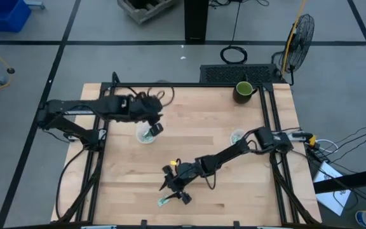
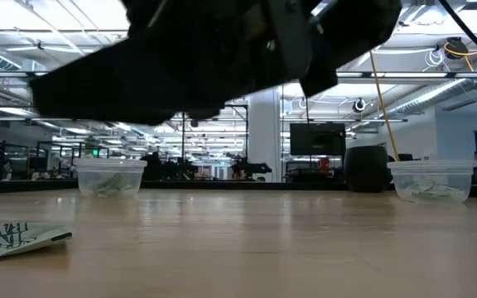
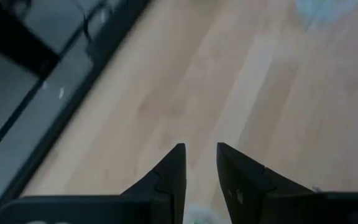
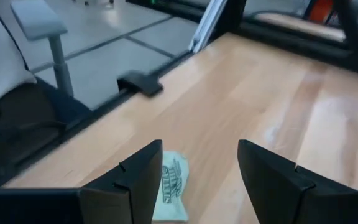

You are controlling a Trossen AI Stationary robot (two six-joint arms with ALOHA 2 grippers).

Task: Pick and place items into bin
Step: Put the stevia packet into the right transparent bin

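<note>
One pale green-and-white wrapped packet [image 1: 163, 201] lies flat on the wood at about 6 o'clock on the table, printed side up. More packets sit piled inside two clear tubs, one [image 1: 146, 135] toward 10 o'clock, the other [image 1: 237, 136] toward 2 o'clock.

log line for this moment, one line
right gripper: open above pale green-and-white wrapped packet | left gripper: over clear plastic cup, fingers slightly apart

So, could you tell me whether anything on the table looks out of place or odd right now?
Only one thing: a single packet lies loose on the wood near the front edge, outside both clear bins. The open right end effector hovers beside it. Nothing looks spilled or damaged.
</note>
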